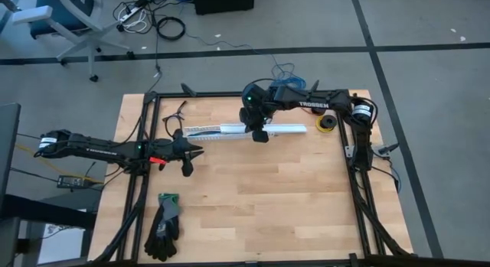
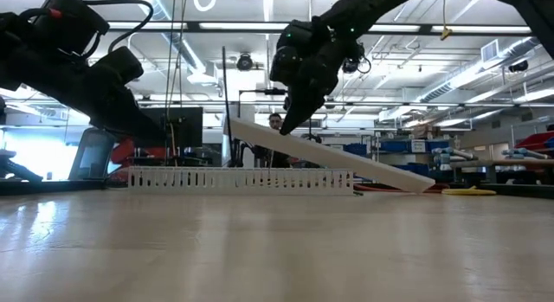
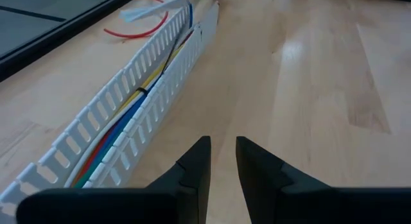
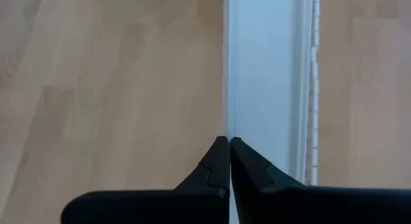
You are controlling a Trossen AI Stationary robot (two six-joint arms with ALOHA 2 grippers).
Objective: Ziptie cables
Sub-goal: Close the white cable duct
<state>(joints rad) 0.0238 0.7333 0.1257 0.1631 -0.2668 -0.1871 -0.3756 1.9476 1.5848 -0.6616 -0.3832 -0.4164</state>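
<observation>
A white slotted channel (image 1: 203,131) lies on the table toward the far side. The cables (image 3: 122,121), yellow, green, blue and white wires, run inside it, with a dark tie (image 3: 141,91) around them. A flat white cover strip (image 2: 346,159) slants above the channel, and my right gripper (image 4: 229,144) is shut on it. My left gripper (image 3: 223,153) hovers off the channel's left end, on its near side. Its fingers stand slightly apart with nothing between them. A thin red wire (image 3: 138,31) lies past the channel. My right gripper has the cover strip's long edge (image 4: 227,121) between its shut fingertips, well in from the raised end. The fingers slant down onto it from above. The strip is tilted, with one end (image 2: 232,122) in the air and the other (image 2: 424,184) down by the channel's end.
Black gloves (image 1: 164,225) lie near the front left. A yellow and black roll (image 1: 327,123) sits at the right, past the channel. A black frame rail (image 1: 360,183) runs along the table's sides. A blue coiled cable (image 1: 287,79) lies beyond the far edge. The table's middle is bare wood (image 1: 260,190).
</observation>
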